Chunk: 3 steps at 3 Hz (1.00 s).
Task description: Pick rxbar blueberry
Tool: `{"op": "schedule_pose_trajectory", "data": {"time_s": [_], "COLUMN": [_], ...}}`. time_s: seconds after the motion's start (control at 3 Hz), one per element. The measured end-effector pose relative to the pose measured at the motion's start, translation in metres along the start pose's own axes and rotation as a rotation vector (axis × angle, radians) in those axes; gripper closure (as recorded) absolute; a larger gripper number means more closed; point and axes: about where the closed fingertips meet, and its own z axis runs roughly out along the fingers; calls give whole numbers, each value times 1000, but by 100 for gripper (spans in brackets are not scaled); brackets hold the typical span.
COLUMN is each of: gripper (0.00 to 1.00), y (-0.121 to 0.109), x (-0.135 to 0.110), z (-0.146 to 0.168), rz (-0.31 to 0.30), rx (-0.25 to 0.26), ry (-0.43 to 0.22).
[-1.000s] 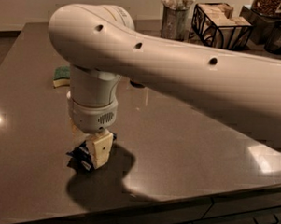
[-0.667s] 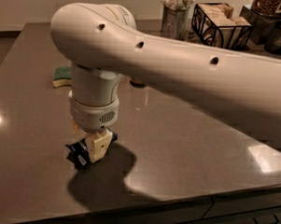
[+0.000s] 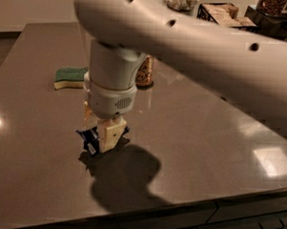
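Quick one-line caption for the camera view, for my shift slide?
Tool grips the rxbar blueberry low over the dark counter, green sponge and can behind.

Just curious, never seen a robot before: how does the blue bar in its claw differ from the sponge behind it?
The rxbar blueberry is dark blue and looks crumpled; the sponge is green over yellow. The bar is pinched in the claw, tilted, near the front of the table; the sponge lies flat and untouched farther back. Both are small and oblong.
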Motion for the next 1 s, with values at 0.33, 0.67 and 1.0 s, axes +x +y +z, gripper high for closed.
{"op": "schedule_pose_trajectory", "data": {"time_s": [0.33,0.67,1.0], "gripper": [100,100,100], "y": [0,1,-2], "x": [4,0,-3], "z": [-53,-87,-93], "rz": [35,30,27], "rx": [61,101,125], "ry": [-37,-56,-56]}}
